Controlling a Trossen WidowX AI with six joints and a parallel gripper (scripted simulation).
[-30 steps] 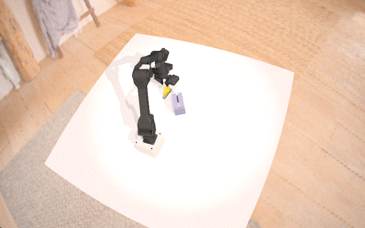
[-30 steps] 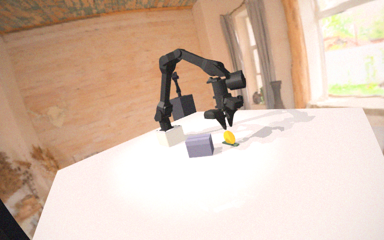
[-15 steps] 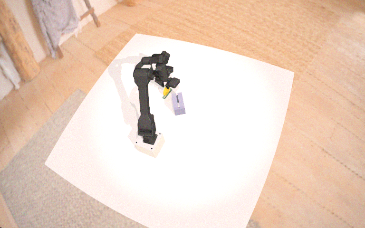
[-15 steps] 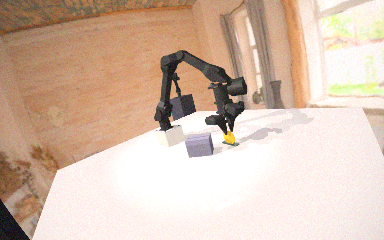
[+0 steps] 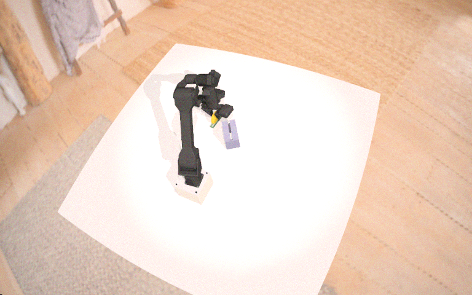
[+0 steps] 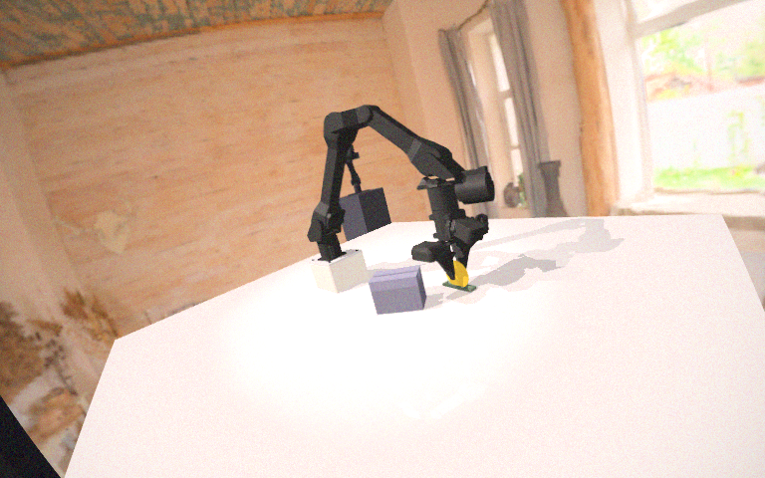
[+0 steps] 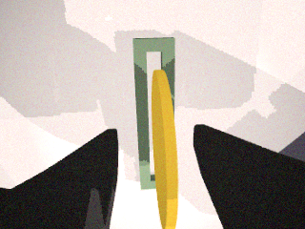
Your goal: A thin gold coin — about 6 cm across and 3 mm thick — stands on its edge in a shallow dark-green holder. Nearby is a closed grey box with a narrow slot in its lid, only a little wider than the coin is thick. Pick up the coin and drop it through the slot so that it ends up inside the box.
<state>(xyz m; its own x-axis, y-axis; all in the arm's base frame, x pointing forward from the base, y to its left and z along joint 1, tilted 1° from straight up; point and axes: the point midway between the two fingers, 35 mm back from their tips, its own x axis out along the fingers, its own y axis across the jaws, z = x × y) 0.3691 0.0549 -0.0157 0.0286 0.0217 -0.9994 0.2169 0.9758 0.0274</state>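
White square table, glossy and washed out by glare at its middle, standing on pale plank flooring with a woven straw mat beyond it and a grey rug at one corner. Room: rough plaster wall, patterned ceiling edge, a timber post, a curtained window showing greenery, grey cloth hung on a wooden rack. Arm: black, bolted to a cream block on the table, arched over and pointing down. Box: grey-lilac, lid closed, dark slot along the top in the overhead view, sitting between the block and the coin. Coin: gold, upright on its edge in the green holder, just beside the box and apart from it. Gripper: lowered over the coin, part open, one dark finger on each side with white gaps between fingers and coin; gripping nothing. Hard to make out: from the side, the fingertips overlap the top of the coin, so only its lower half shows; from overhead the wrist covers only part of coin and holder; the holder's near end is lost behind the coin in the wrist view; the finger bases are cut off by that view's lower edge.
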